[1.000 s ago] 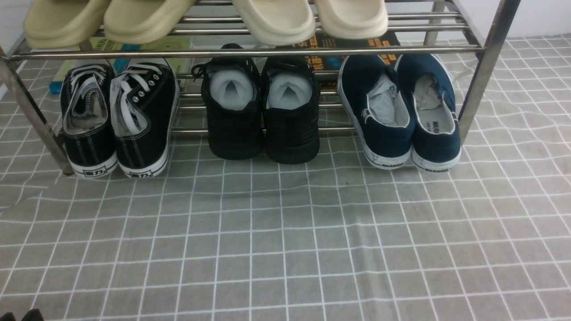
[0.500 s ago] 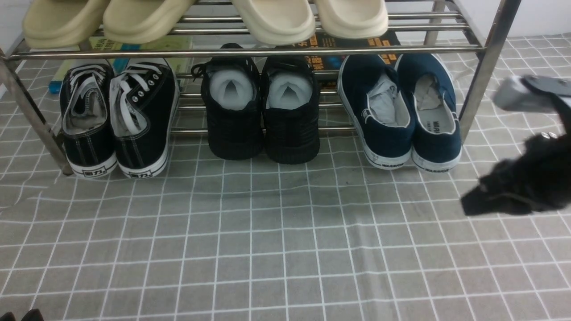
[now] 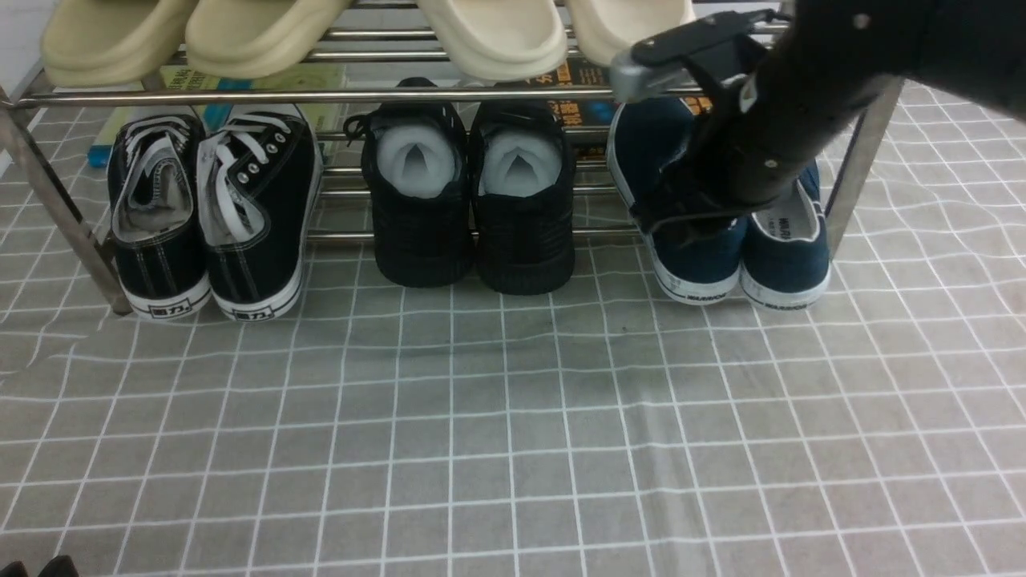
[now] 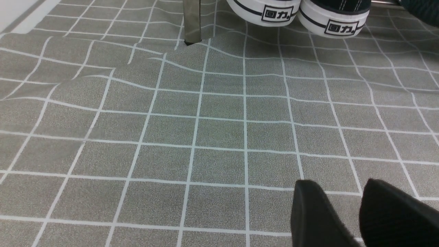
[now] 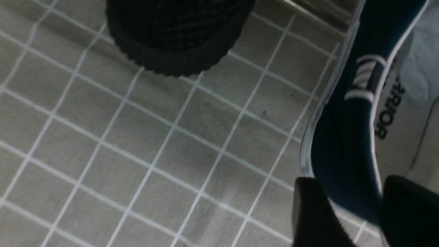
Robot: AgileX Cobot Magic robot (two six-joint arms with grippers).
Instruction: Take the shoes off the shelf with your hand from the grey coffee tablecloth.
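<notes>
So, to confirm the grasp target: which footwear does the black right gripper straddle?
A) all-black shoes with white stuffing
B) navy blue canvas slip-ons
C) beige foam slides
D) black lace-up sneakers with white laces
B: the right gripper has a finger on each side of a navy blue canvas slip-on, at its side wall.

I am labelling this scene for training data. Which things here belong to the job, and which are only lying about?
Belong to the job:
navy slip-on shoes; steel shelf; right gripper, its jaws on either side of one shoe's side wall; grey checked tablecloth.

Only lying about:
black lace-up sneakers; all-black shoes; beige slippers; books.
</notes>
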